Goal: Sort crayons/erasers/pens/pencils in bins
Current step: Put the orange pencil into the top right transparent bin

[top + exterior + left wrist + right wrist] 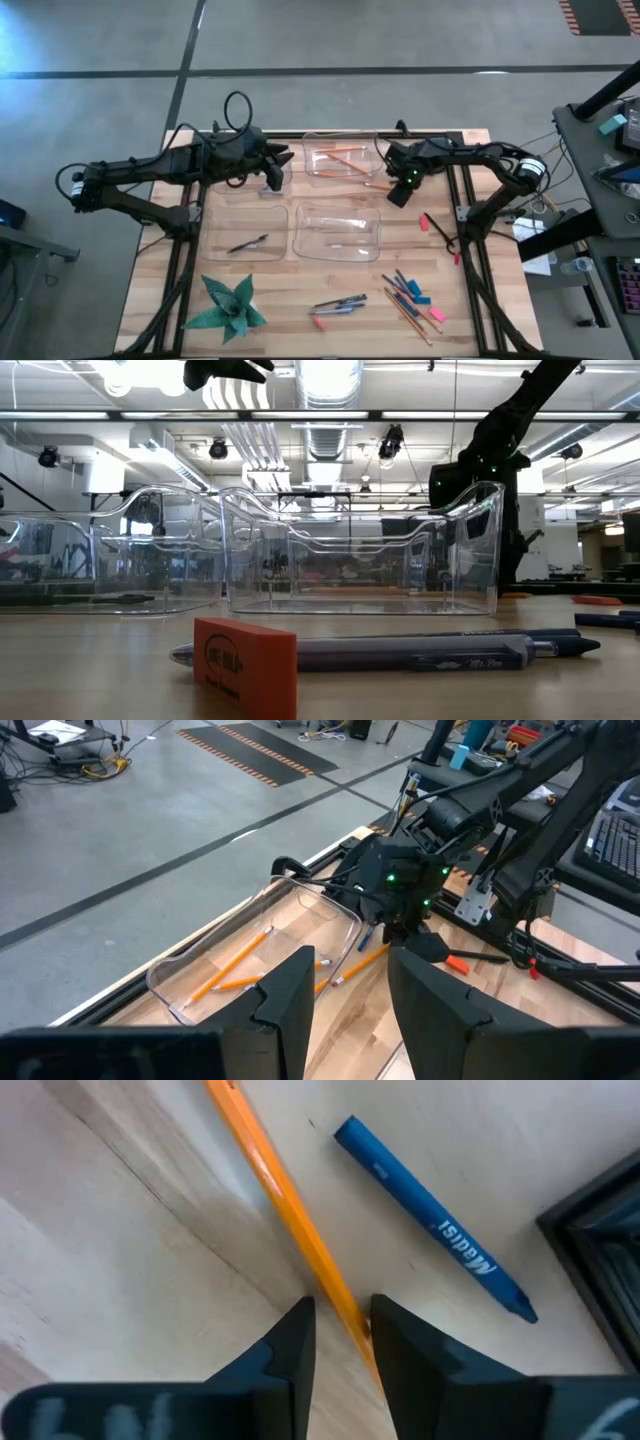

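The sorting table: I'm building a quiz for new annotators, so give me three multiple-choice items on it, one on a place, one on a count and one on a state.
1. Where does the blue crayon lie?
A. In a bin
B. On the table, beside an orange pencil
C. On a folded paper star

2. How many clear bins stand on the table?
A. Two
B. Three
C. Four

3. How is the left gripper?
A. Open and empty
B. Shut on a pen
C. Shut on an eraser

Answers:
1 B: the crayon rests on bare wood next to the pencil.
2 C: the high view shows two rows of two.
3 A: its fingers stand apart with nothing between them.
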### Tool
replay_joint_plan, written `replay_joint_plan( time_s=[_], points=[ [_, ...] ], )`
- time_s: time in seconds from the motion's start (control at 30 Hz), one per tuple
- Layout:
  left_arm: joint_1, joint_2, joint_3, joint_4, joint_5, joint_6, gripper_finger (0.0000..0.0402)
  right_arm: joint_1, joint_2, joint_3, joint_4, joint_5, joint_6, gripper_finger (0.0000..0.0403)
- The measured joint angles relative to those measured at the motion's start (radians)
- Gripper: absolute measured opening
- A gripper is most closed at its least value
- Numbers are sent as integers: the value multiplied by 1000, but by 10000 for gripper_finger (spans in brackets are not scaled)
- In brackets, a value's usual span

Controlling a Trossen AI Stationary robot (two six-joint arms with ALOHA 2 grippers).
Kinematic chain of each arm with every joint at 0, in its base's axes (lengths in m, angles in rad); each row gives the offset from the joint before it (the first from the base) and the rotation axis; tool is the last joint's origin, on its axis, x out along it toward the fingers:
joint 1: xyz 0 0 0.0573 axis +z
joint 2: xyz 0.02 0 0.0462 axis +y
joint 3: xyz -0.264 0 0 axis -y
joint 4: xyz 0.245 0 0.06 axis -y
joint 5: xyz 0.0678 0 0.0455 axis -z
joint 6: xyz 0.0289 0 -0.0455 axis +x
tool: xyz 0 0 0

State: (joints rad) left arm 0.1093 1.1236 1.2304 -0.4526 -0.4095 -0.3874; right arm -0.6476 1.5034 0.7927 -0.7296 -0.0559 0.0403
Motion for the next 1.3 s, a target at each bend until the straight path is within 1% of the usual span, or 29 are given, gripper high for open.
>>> replay_joint_plan(
  time_s=[0.13, 0.27, 0.37, 0.7, 0.8, 0.9, 1.0, 1.13, 1.3],
  points=[
    [0, 0, 0, 0, 0, 0, 116, 1, 0, -7, -11, -1, 58, 69],
    [0, 0, 0, 0, 0, 0, 116, 8, 1, -9, -54, -48, 77, 40],
    [0, 0, 0, 0, 0, 0, 116, 28, 1, -12, -94, -61, 84, 18],
    [0, 0, 0, -1, 6, 1, 116, 124, 4, -18, -293, -88, 126, 14],
    [0, 0, 0, -5, 6, 1, 116, 147, 4, -19, -307, -104, 149, 15],
    [0, 0, 0, -7, 6, 2, 116, 157, -15, -18, -278, -101, 181, 22],
    [0, 0, 0, -8, 6, 2, 116, 157, -47, -14, -272, -93, 190, 38],
    [0, 0, 0, -8, 6, 9, 116, 157, -88, -12, -258, -90, 199, 69],
    [0, 0, 0, -8, 6, 10, 116, 157, -91, -12, -221, -85, 199, 111]
  ],
)
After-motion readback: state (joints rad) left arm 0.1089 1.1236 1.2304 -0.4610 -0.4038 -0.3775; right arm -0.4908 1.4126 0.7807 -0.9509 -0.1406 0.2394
